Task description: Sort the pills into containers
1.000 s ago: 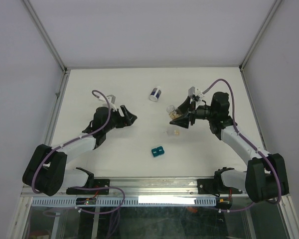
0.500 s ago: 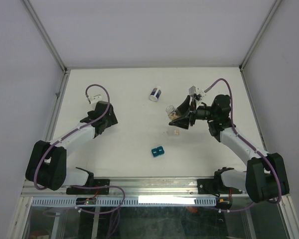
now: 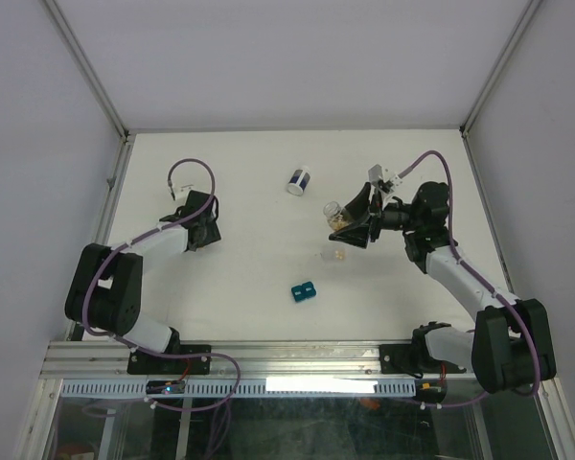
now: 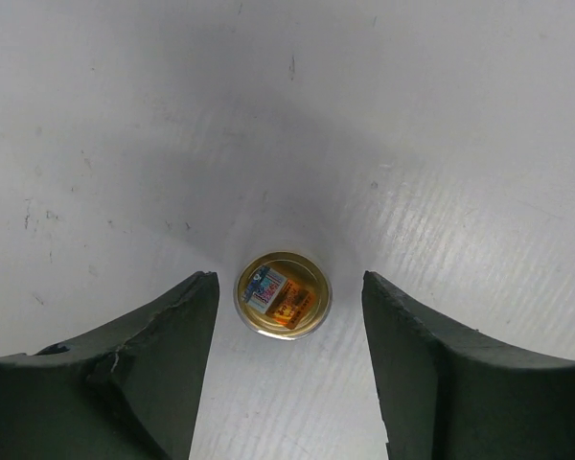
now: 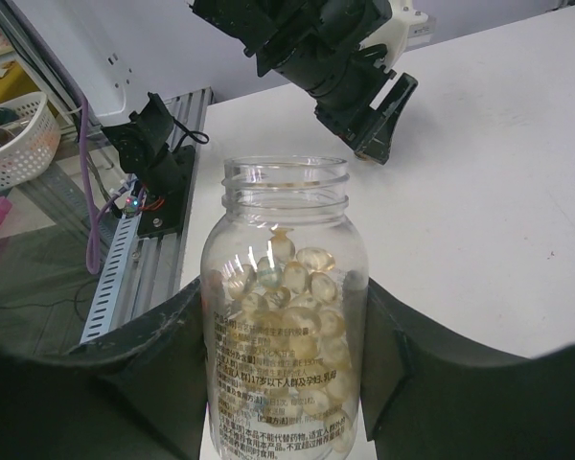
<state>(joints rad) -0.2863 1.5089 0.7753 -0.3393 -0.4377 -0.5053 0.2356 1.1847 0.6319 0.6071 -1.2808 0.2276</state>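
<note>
Clear plastic bottle (image 5: pixel 283 326) of amber pills (image 5: pixel 302 273), clamped in the right gripper (image 5: pixel 284 287), hangs tilted just beyond the tiny see-through cup (image 3: pixel 337 254).

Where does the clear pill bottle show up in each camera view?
Top external: pill bottle right of centre, tilted, held in the right end effector.
Left wrist: not in it.
Right wrist: pill bottle fills the centre, gripped between the two fingers.
Shared landmark: the left arm, at the left of the top view and along the top edge of the right wrist view.
</note>
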